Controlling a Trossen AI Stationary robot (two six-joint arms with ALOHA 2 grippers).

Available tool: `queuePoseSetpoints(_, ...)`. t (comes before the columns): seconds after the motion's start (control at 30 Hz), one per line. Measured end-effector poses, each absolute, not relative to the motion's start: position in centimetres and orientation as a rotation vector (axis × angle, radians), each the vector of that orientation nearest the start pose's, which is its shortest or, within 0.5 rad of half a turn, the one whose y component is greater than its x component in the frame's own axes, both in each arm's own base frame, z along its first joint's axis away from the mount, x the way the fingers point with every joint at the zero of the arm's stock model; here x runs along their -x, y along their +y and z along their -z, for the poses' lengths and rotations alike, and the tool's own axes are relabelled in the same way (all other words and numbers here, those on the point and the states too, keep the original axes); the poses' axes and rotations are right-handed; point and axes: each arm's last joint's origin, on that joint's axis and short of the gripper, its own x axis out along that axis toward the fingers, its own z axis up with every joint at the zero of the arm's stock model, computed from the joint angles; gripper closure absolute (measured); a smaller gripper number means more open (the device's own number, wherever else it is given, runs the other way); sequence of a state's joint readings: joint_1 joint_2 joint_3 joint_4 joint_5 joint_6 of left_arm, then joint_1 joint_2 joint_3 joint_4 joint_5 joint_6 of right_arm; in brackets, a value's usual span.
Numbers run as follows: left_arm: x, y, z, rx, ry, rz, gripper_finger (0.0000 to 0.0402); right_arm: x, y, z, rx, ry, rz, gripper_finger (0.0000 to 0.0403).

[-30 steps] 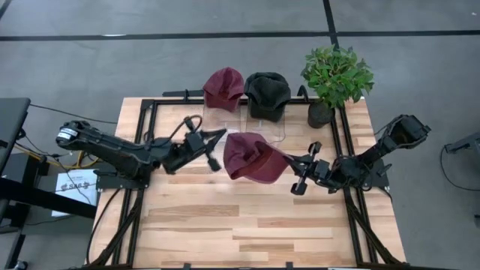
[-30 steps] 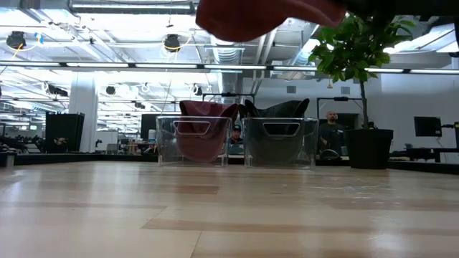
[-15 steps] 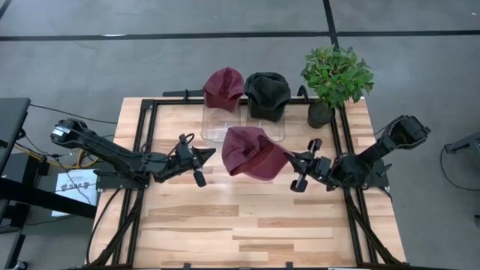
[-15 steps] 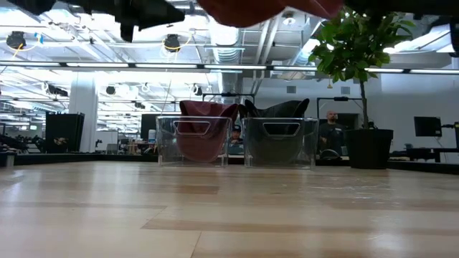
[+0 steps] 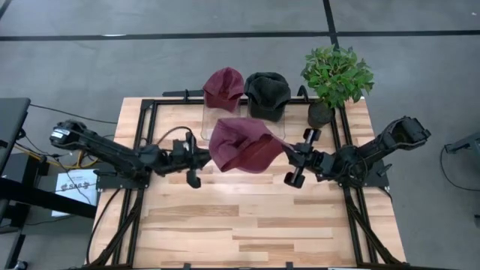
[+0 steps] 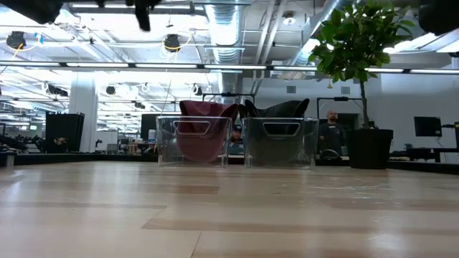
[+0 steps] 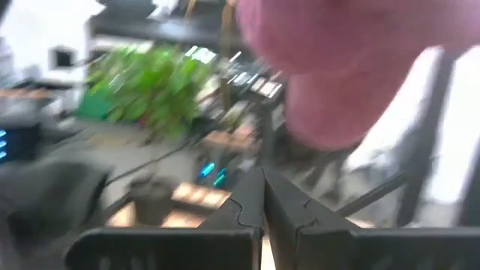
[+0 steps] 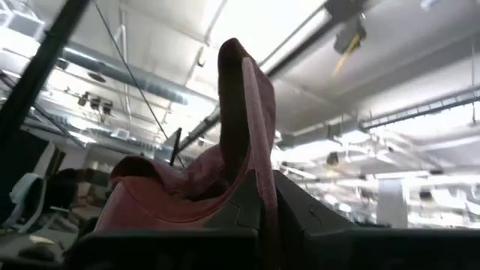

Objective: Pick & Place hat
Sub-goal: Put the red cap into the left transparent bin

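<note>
Shifted leftward since before, crumpled maroon hat hangs pinched in right fingers; left fingers pressed together.

Potted plant at table far right corner.

hat above table | bins behind | plant right

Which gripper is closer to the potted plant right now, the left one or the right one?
Right. The right gripper, shut on the maroon hat, sits just in front of the potted plant. The left gripper, shut and holding nothing, is well off to the plant's left, beyond the hat.
</note>
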State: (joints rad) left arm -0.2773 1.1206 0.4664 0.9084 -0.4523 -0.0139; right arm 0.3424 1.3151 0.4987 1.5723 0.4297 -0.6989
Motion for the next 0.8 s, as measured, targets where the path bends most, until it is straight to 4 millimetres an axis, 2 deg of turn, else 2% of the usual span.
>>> queuePoseSetpoints(0.2,-22.4,-3.3,-27.8,0.12,-0.377,-0.045,0.0387,-22.6,6.9,-29.5,0.448,-0.668,0.317,0.0401)
queuePoseSetpoints(0.43,-23.3,-2.3,-29.8,0.121,-0.442,0.054,0.0328,-23.0,6.6,-31.3,0.511,-0.72,0.364,0.04)
queuePoseSetpoints(0.63,-26.5,-2.4,-30.4,0.119,-0.427,0.042,0.0277,-23.7,5.2,-33.5,0.518,-0.78,0.44,0.04)
queuePoseSetpoints(0.8,-29.3,-2.6,-31.1,0.11,-0.465,0.03,0.0255,-24.0,3.6,-34.4,0.531,-0.787,0.517,0.04)
